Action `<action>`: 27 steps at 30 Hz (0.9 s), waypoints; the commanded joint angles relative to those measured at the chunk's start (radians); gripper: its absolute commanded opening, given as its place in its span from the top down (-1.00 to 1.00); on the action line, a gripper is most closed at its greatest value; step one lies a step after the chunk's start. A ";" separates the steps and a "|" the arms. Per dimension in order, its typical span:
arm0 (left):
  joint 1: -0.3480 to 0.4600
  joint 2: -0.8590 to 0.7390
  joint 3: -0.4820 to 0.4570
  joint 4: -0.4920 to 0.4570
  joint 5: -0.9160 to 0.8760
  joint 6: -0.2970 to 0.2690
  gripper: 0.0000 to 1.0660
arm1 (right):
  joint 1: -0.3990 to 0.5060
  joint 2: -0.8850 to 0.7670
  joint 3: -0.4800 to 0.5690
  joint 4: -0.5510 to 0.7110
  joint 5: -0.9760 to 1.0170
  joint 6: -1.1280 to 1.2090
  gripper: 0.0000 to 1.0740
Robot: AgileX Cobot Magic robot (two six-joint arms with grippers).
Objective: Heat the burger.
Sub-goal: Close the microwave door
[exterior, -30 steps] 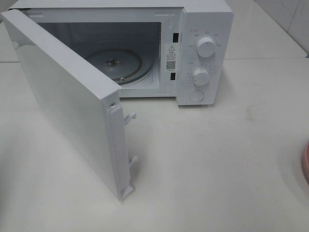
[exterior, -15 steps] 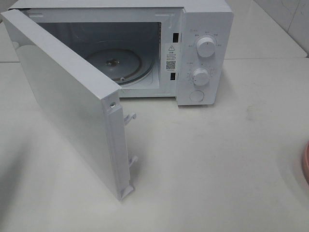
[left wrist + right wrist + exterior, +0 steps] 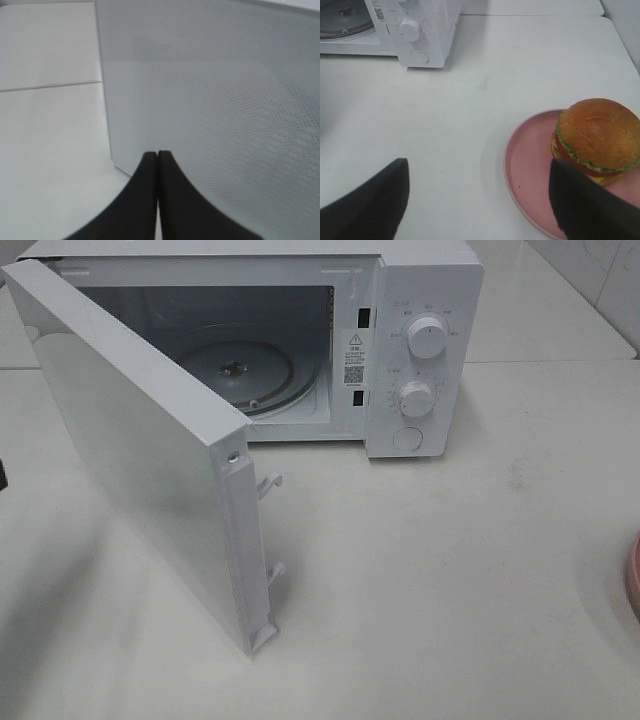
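The burger (image 3: 597, 140), with a golden-brown bun, lettuce, tomato and cheese, sits on a round pink plate (image 3: 530, 170) in the right wrist view. My right gripper (image 3: 479, 175) is open and empty above the table, with the burger beside its one finger. The white microwave (image 3: 420, 350) stands at the back with its door (image 3: 140, 450) swung wide open and its glass turntable (image 3: 240, 370) bare. My left gripper (image 3: 158, 154) is shut and empty, its tips close to the door's dotted outer face (image 3: 225, 110). Only the plate's rim (image 3: 634, 575) shows in the exterior view.
The open door juts far out over the white table (image 3: 430, 570) toward the front. Two dials (image 3: 427, 337) and a button are on the microwave's right panel. A dark sliver (image 3: 2, 472) shows at the left edge of the exterior view.
A dark sliver has come into the exterior view at the left edge, and the shadow on the table left of the door has grown. The microwave and door have not moved.
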 commanded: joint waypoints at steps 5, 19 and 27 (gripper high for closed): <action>-0.088 0.142 -0.052 0.009 -0.092 -0.009 1.00 | -0.004 -0.027 0.003 -0.001 -0.013 0.000 -0.40; -0.230 0.306 -0.132 -0.004 -0.182 -0.009 1.00 | -0.004 -0.027 0.003 -0.001 -0.013 0.000 -0.40; -0.310 0.374 -0.206 -0.038 -0.182 -0.009 1.00 | -0.004 -0.027 0.003 -0.001 -0.013 0.000 -0.40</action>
